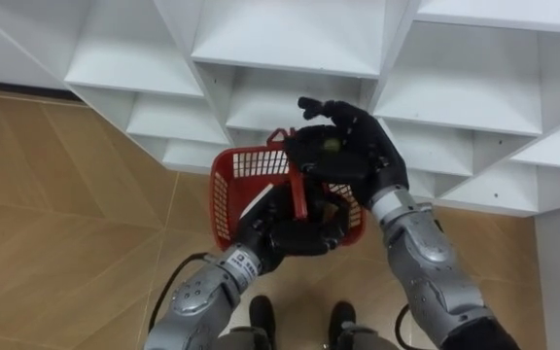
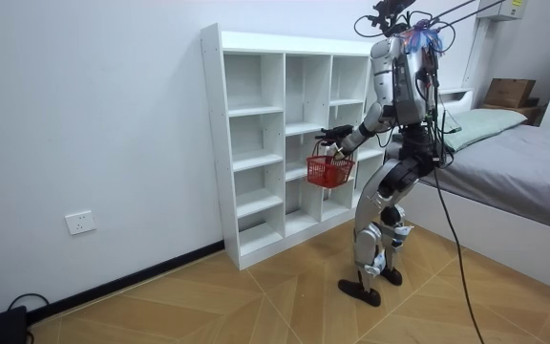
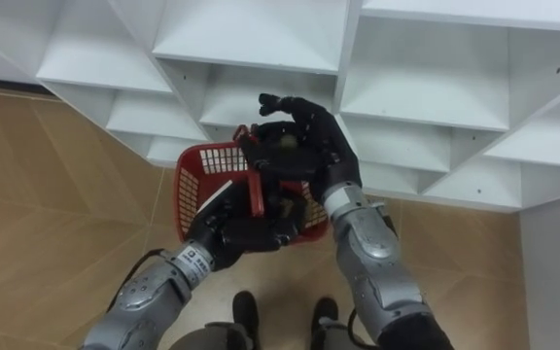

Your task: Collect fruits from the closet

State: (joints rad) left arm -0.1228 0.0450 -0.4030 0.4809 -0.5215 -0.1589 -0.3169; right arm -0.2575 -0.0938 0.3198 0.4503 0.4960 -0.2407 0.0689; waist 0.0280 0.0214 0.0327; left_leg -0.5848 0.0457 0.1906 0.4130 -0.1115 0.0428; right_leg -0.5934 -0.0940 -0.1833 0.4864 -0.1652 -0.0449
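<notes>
A red plastic basket [image 1: 229, 185] hangs in front of the white closet shelves [image 1: 290, 44]. My left hand [image 1: 290, 233] is curled round its red handle [image 1: 299, 199] from below. Just above the basket's far side, my right hand [image 1: 358, 146] has its fingers curled round a small green fruit [image 1: 331, 146], most of which the fingers hide. In the room view the basket [image 2: 330, 172] is at waist height before the middle shelves, with the right hand [image 2: 337, 134] over it. What lies inside the basket is hidden by the hands.
I stand upright close to the open white shelf unit [image 2: 275, 143]; the compartments in sight are bare. Wooden floor [image 1: 56, 214] lies below. A bed [image 2: 523, 172] stands behind me at the room view's right.
</notes>
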